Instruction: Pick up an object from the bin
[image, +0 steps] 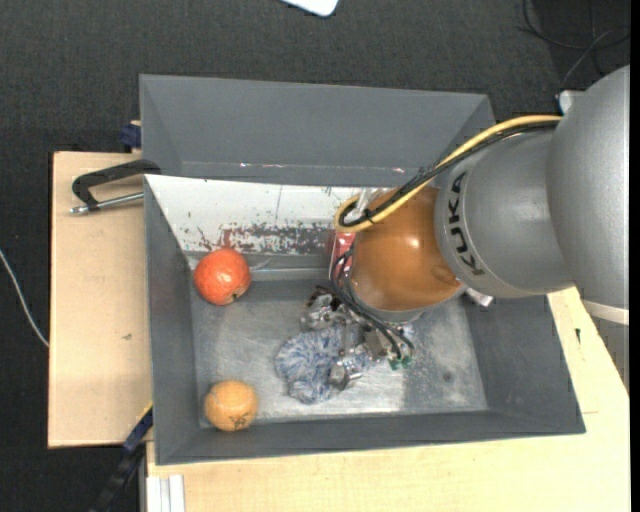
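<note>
Cloth (303, 372), blue-grey and crumpled into a loose wad, lies on the floor of the bin (168, 330), near the middle of the front wall. The hand (352, 362) is low over the wad's right edge, so the cloth spreads leftward and a little toward the front from it, partly tucked under the metal parts. Whether the hand is open, closed or already pinching fabric I cannot tell; its dark linkage hides the tips against the folds. The wad has no clear long axis, only a rough mound, slightly wider from left to right. Soft and rumpled, it would likely bunch up and offer raised folds to grip. A red-orange round fruit (222, 276) sits well apart at the back left, and a yellow-orange fruit (231, 404) in the front left corner.
</note>
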